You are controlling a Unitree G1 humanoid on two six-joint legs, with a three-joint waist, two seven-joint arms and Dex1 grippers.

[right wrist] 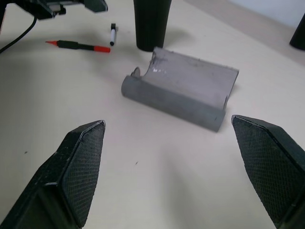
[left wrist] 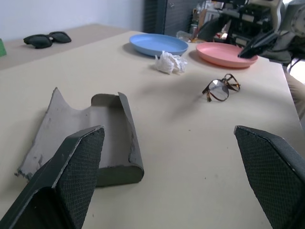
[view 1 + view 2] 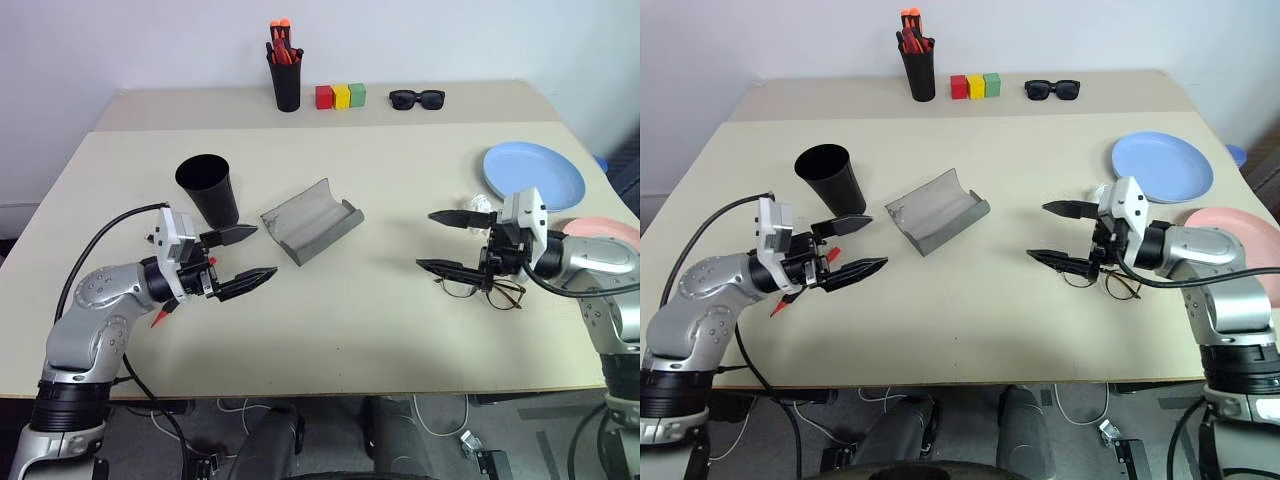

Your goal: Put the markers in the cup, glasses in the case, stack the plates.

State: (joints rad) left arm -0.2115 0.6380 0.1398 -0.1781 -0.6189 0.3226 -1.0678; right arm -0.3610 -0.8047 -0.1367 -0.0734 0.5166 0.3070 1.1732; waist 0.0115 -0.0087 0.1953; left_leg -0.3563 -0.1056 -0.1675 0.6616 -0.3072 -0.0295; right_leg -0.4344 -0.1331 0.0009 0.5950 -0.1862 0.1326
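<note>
Nothing finished yet, as I read it. My left tool (image 3: 245,257) and right tool (image 3: 448,241) both hang spread wide over the bench (image 3: 380,340), holding nothing. Red marker (image 1: 78,46) lies on the bench beside the black cup (image 3: 208,188), under my left arm, not in it (a second, white-barrelled pen (image 1: 113,34) lies near it). Grey case (image 3: 312,220) sits open and empty mid-bench. Wire glasses (image 2: 221,88) rest on the bench just under my right tool, well apart from the case. Blue plate (image 3: 534,174) and pink plate (image 2: 225,53) lie side by side, unstacked. All three jobs remain.
</note>
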